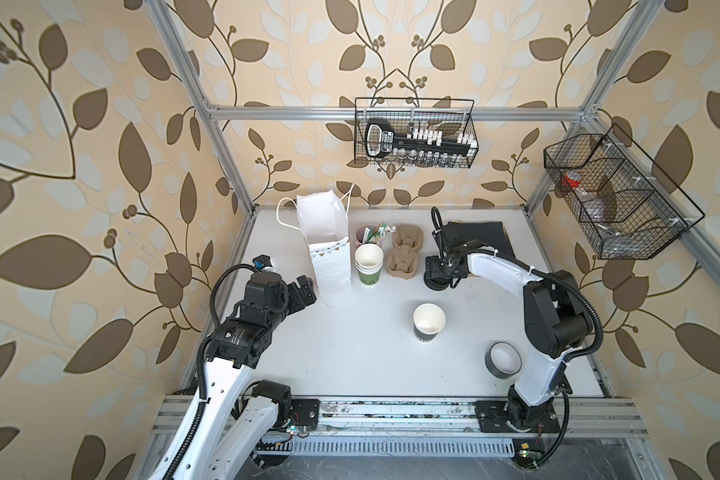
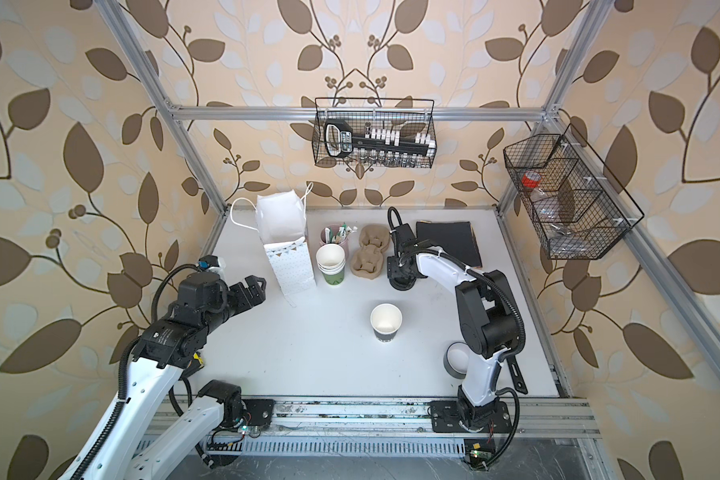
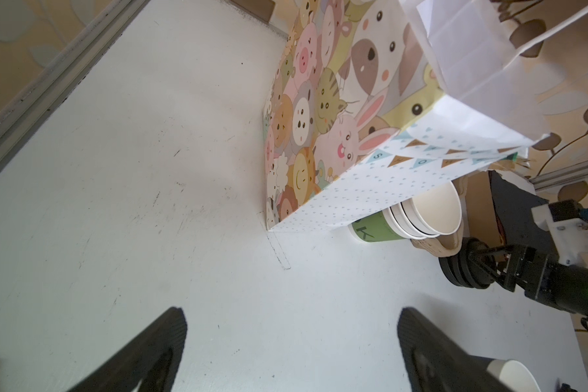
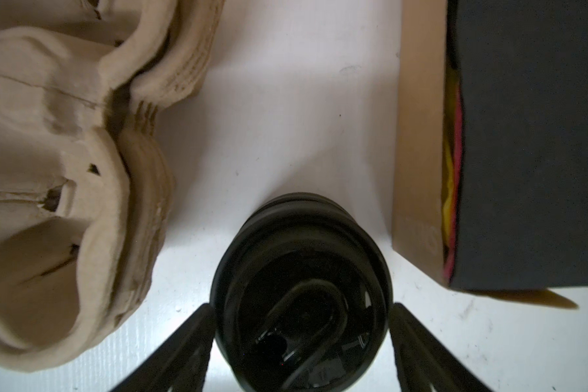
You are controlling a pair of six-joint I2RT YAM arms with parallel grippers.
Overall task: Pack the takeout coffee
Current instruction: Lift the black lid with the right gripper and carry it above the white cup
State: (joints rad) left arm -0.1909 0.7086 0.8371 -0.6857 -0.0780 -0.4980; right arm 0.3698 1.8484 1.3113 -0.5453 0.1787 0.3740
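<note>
The takeout coffee cup (image 1: 429, 322) (image 2: 386, 322), dark grey-black paper, stands upright mid-table with its top open and its white inside showing. It also shows at an edge of the left wrist view (image 3: 513, 375). My right gripper (image 1: 437, 276) (image 4: 302, 309) points down over a stack of black lids (image 4: 299, 271) (image 3: 462, 271), its jaws still open and closing around the stack. My left gripper (image 1: 308, 286) (image 3: 292, 312) hangs open and empty beside the base of the upright white paper bag (image 1: 327, 245) (image 3: 353, 118).
Stacked white-and-green cups (image 1: 368, 264), a pink cup of sachets (image 1: 366, 235) and pulp cup carriers (image 1: 406, 253) line the back beside the bag. A black-topped box (image 1: 481, 239) lies just past the lids. A tape roll (image 1: 503, 359) lies front right.
</note>
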